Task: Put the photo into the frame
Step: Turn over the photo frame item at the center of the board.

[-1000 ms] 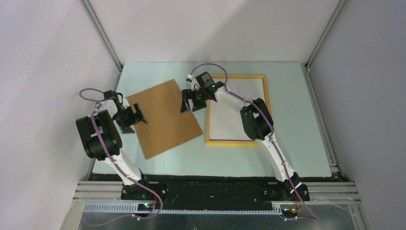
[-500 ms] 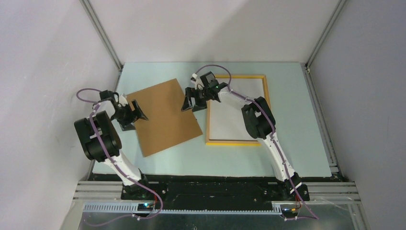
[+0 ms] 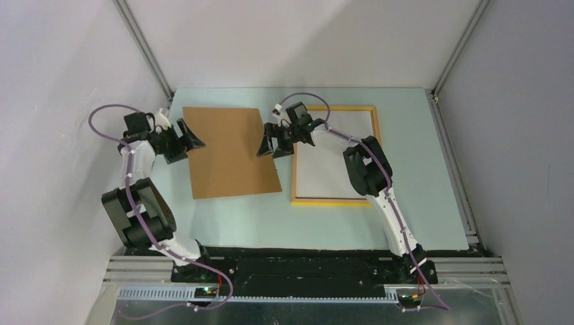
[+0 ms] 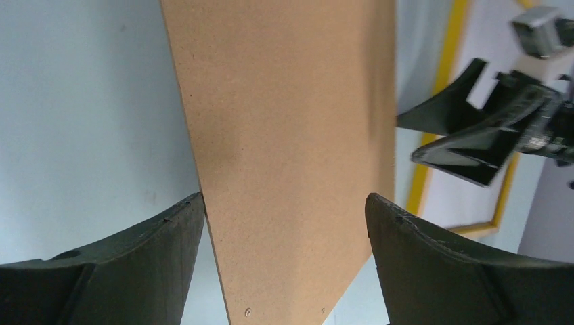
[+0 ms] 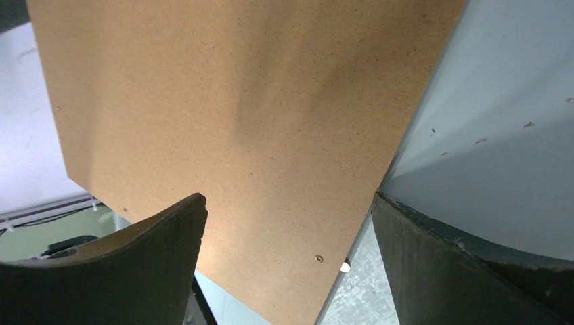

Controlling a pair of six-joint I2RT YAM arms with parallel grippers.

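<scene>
1. Left gripper (image 3: 191,134): jaws stand wide apart, with the left edge of the board (image 3: 230,152) between the fingers, about midway along that edge.
2. Right gripper (image 3: 265,142): jaws also stand wide apart, at the board's right edge about midway along it, facing the left gripper across the board.
3. Board: is tilted with its left side lifted off the table (image 3: 420,203), its sides square to the table's edges, just left of the frame (image 3: 336,202).
4. Frame: lies flat on the table's right half, and the right arm reaches over its left side.
5. Photo (image 3: 318,169): sits inside the frame, white back up, partly hidden by the right arm.
</scene>
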